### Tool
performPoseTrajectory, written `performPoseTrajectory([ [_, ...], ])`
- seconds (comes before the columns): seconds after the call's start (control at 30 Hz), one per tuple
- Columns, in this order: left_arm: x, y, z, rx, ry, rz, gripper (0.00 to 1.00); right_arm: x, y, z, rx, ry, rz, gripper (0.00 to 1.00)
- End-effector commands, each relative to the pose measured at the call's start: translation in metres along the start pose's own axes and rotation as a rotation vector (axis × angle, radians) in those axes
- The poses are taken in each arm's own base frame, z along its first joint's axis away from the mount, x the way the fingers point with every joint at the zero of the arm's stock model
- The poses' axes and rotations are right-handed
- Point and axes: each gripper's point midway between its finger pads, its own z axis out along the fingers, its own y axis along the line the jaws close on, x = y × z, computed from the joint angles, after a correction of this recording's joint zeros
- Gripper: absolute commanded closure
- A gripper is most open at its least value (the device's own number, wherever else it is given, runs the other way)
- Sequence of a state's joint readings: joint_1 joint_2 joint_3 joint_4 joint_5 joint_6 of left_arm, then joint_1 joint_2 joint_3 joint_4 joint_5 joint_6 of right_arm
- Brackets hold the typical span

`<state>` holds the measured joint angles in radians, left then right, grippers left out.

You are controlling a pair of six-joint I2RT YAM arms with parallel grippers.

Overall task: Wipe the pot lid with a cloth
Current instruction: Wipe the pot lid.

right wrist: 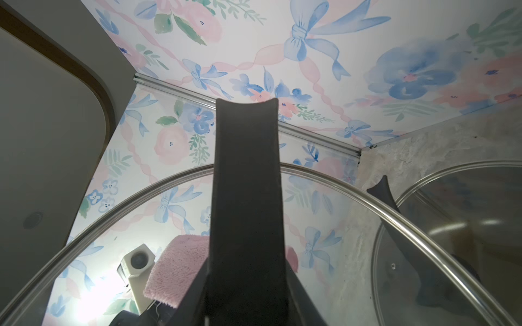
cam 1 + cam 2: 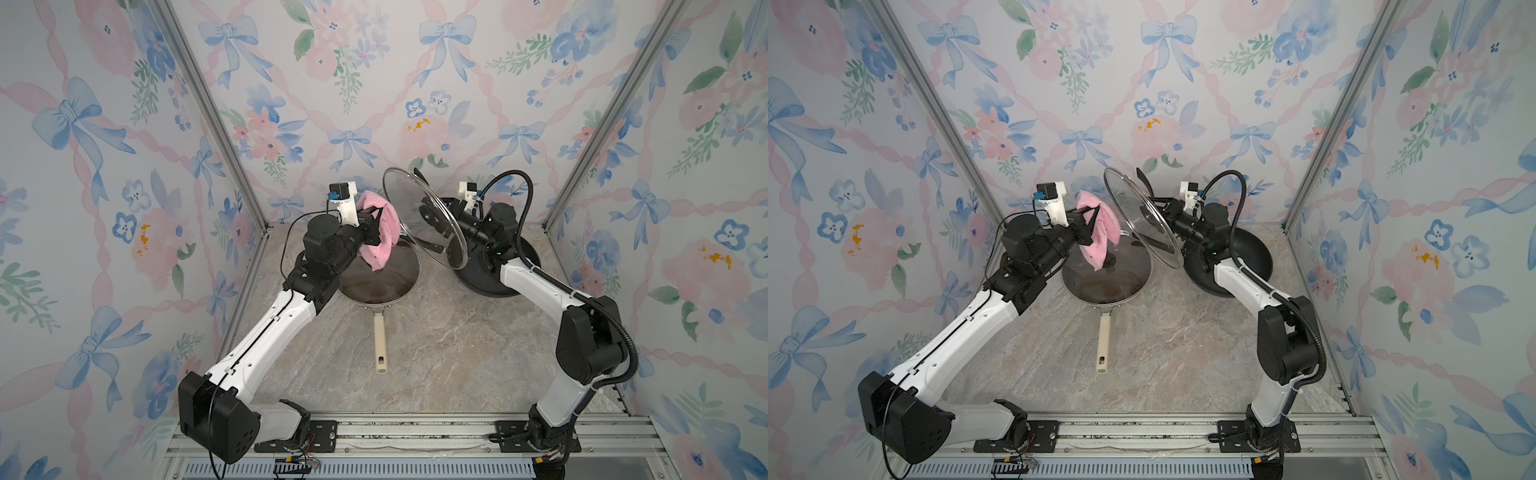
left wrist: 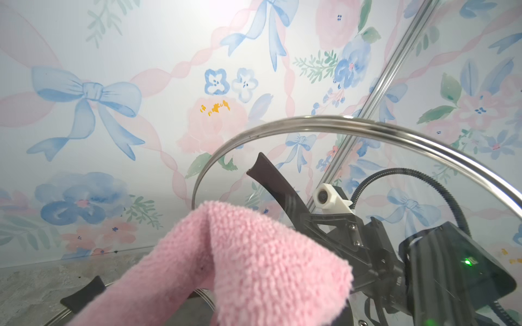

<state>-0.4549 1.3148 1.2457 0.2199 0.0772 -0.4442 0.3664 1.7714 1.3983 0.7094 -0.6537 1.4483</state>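
Pink cloth (image 2: 382, 245) clamped tight in left gripper (image 2: 377, 224), just left of raised, tilted glass lid (image 2: 409, 195); right gripper (image 2: 432, 208) closed on its handle (image 1: 245, 183). Lid face toward cloth, contact unclear.

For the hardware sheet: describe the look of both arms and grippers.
The left arm and right arm have white link shells with black joint housings. The left gripper and right gripper are black, each carrying a white camera mount. A thin black cable loops off the left arm; a ribbed black conduit runs along the right, which shows a green light.
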Motion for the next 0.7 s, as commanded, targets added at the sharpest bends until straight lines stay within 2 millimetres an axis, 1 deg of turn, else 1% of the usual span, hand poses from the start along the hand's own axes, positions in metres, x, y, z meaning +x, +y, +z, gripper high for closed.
performPoseTrajectory([
  [0.0, 0.007, -0.027, 0.011, 0.107, -0.007, 0.044, 1.0, 0.008, 0.082, -0.006, -0.249, 0.076, 0.026, 0.95],
  [0.03, 0.01, -0.042, 0.013, 0.144, -0.011, 0.067, 1.0, 0.009, 0.085, -0.006, -0.272, 0.082, 0.044, 0.95],
  [0.1, 0.017, -0.081, 0.02, 0.233, -0.026, 0.138, 1.0, 0.009, 0.091, -0.006, -0.325, 0.095, 0.087, 0.95],
  [0.13, 0.021, -0.097, 0.022, 0.27, -0.03, 0.174, 1.0, 0.009, 0.094, -0.006, -0.347, 0.1, 0.104, 0.94],
  [0.17, 0.022, -0.112, 0.024, 0.301, -0.044, 0.213, 1.0, 0.009, 0.098, -0.005, -0.372, 0.107, 0.117, 0.93],
  [0.2, 0.022, -0.121, 0.028, 0.321, -0.055, 0.231, 1.0, 0.011, 0.102, -0.005, -0.394, 0.12, 0.128, 0.93],
  [0.27, 0.012, -0.138, 0.033, 0.396, -0.096, 0.241, 1.0, 0.018, 0.105, -0.003, -0.413, 0.143, 0.14, 0.93],
  [0.33, 0.001, -0.16, 0.036, 0.477, -0.13, 0.266, 1.0, 0.024, 0.099, -0.002, -0.398, 0.155, 0.155, 0.93],
  [0.37, -0.009, -0.171, 0.037, 0.507, -0.157, 0.289, 1.0, 0.026, 0.095, -0.002, -0.391, 0.155, 0.16, 0.93],
  [0.4, -0.017, -0.178, 0.04, 0.518, -0.182, 0.306, 1.0, 0.028, 0.092, -0.002, -0.384, 0.152, 0.164, 0.93],
  [0.47, -0.034, -0.18, 0.047, 0.491, -0.238, 0.354, 1.0, 0.031, 0.089, -0.002, -0.383, 0.149, 0.17, 0.93],
  [0.53, -0.05, -0.168, 0.057, 0.393, -0.295, 0.413, 1.0, 0.034, 0.092, -0.002, -0.395, 0.157, 0.17, 0.93],
  [0.57, -0.06, -0.155, 0.063, 0.326, -0.32, 0.436, 1.0, 0.034, 0.094, -0.003, -0.406, 0.162, 0.166, 0.94],
  [0.63, -0.074, -0.121, 0.072, 0.219, -0.34, 0.444, 1.0, 0.034, 0.103, -0.005, -0.431, 0.167, 0.155, 0.94],
  [0.67, -0.081, -0.098, 0.075, 0.155, -0.349, 0.427, 1.0, 0.033, 0.108, -0.006, -0.442, 0.169, 0.147, 0.94],
])
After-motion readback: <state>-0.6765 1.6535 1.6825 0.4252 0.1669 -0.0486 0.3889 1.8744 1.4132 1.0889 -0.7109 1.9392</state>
